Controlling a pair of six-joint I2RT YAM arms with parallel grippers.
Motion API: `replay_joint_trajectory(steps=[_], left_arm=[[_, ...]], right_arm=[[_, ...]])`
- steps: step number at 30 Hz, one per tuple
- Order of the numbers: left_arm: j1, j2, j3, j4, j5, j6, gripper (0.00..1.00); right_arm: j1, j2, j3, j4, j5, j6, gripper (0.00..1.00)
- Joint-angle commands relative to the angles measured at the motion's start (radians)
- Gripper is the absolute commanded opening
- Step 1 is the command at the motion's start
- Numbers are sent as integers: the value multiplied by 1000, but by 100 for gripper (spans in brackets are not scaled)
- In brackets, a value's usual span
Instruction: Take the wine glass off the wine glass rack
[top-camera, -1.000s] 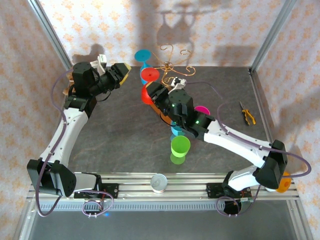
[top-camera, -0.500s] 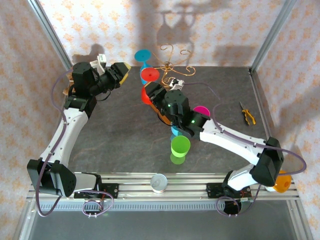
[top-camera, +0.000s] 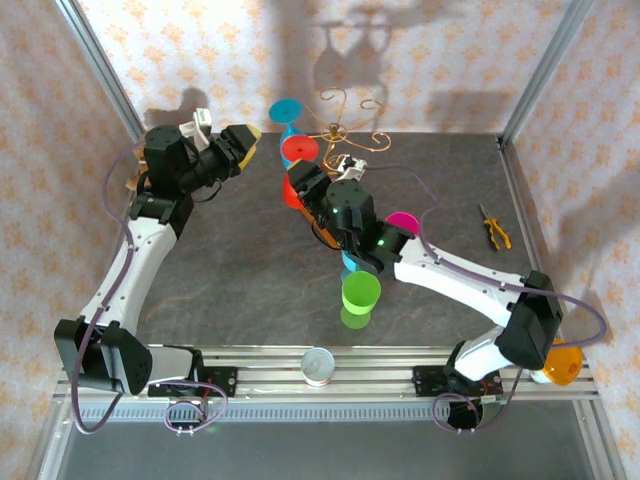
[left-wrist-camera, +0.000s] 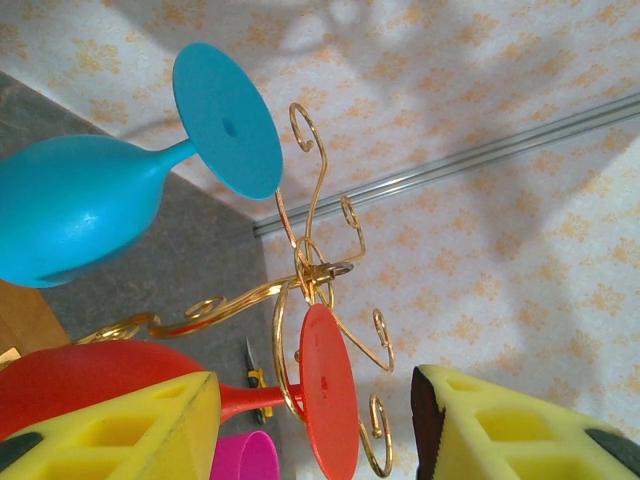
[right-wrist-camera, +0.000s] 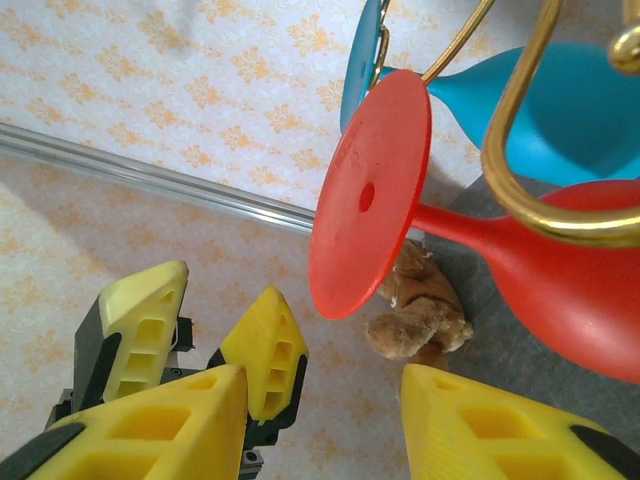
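Note:
The gold wire wine glass rack (top-camera: 336, 128) stands at the back of the table, its base hidden under my right arm. A red wine glass (top-camera: 299, 150) hangs from one arm by its foot, and a blue wine glass (top-camera: 285, 110) hangs behind it. My left gripper (top-camera: 241, 148) is open just left of the red foot (left-wrist-camera: 328, 390), which shows between its yellow fingers (left-wrist-camera: 130, 430). My right gripper (top-camera: 298, 184) is open beside the red glass (right-wrist-camera: 575, 275), about level with its foot. The red foot (right-wrist-camera: 370, 195) lies ahead of its fingers (right-wrist-camera: 505, 430), untouched.
A green cup (top-camera: 361, 292), a cyan cup (top-camera: 351, 262) and a magenta cup (top-camera: 404, 219) stand by my right forearm. Pliers (top-camera: 494, 227) lie at the right, a metal tin (top-camera: 319, 365) at the front rail. A brown plush toy (right-wrist-camera: 415, 315) sits at the left wall.
My right arm has edged left and back, bringing its gripper closer to the red glass. The left arm and the glasses have not moved.

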Motion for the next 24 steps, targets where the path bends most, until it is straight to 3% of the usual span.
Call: replay_joint_trajectory(steps=[1, 24], left_arm=[[14, -31, -3, 41, 31, -1, 52], [17, -7, -20, 131, 42, -63, 52]], right_arm=[[-6, 11, 38, 40, 42, -14, 45], [-60, 46, 58, 45, 17, 68, 32]])
